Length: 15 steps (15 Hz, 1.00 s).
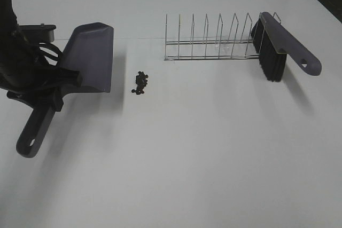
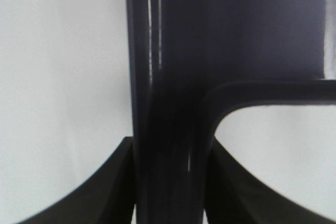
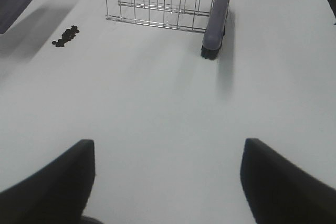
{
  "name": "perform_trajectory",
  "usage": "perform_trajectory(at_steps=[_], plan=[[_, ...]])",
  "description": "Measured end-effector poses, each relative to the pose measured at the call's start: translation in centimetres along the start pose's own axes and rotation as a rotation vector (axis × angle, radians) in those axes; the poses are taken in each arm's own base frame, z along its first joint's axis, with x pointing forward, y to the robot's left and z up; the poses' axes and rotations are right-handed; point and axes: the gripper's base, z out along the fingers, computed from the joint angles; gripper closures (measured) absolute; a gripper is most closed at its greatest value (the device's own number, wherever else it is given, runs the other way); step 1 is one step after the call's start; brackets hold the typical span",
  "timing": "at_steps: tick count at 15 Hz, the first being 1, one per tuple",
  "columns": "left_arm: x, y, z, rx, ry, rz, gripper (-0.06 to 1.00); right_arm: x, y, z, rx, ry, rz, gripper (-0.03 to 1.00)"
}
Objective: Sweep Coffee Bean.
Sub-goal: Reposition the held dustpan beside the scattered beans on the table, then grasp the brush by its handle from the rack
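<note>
Small coffee bean (image 1: 141, 83) cluster lying on the white table (image 1: 187, 174) just right of the dustpan (image 1: 91, 57) lip, left gripper (image 2: 170, 182) clamping the dustpan handle, wire rack (image 1: 206, 57) standing beyond with brush (image 1: 280, 38) leaning at its right end, right gripper (image 3: 168, 182) hovering spread wide and empty, open tabletop stretching to the near edge.

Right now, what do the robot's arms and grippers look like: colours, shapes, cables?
The left arm is black and blocky, with black cables looping at its wrist. The left gripper's fingers are matte black, broad and curved. The right gripper has the same wide, rounded black fingers. No markings show; the right arm is out of view.
</note>
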Motion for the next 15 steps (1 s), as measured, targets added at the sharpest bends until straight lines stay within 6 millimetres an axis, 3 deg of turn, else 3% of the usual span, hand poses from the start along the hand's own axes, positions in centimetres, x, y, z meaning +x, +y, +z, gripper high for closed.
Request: perform_trajectory(at_steps=[4, 7, 11, 13, 14, 15], plan=[[0.0, 0.0, 0.0, 0.0, 0.002, 0.0, 0.62, -1.0, -0.2, 0.5, 0.005, -0.008, 0.028, 0.33], [0.0, 0.0, 0.0, 0.0, 0.002, 0.006, 0.62, -3.5, -0.9, 2.9, 0.023, -0.022, 0.053, 0.33], [0.1, 0.0, 0.0, -0.002, 0.008, 0.012, 0.62, -6.0, -2.0, 8.0, 0.029, 0.049, 0.108, 0.33], [0.1, 0.0, 0.0, -0.003, 0.016, 0.012, 0.62, -6.6, -2.7, 11.6, 0.037, 0.108, 0.149, 0.33], [0.2, 0.0, 0.0, -0.004, 0.017, 0.014, 0.62, -7.0, -3.4, 15.1, 0.045, 0.193, 0.174, 0.33], [0.2, 0.0, 0.0, -0.004, 0.017, 0.015, 0.62, -7.6, -3.7, 16.8, 0.047, 0.235, 0.18, 0.33]])
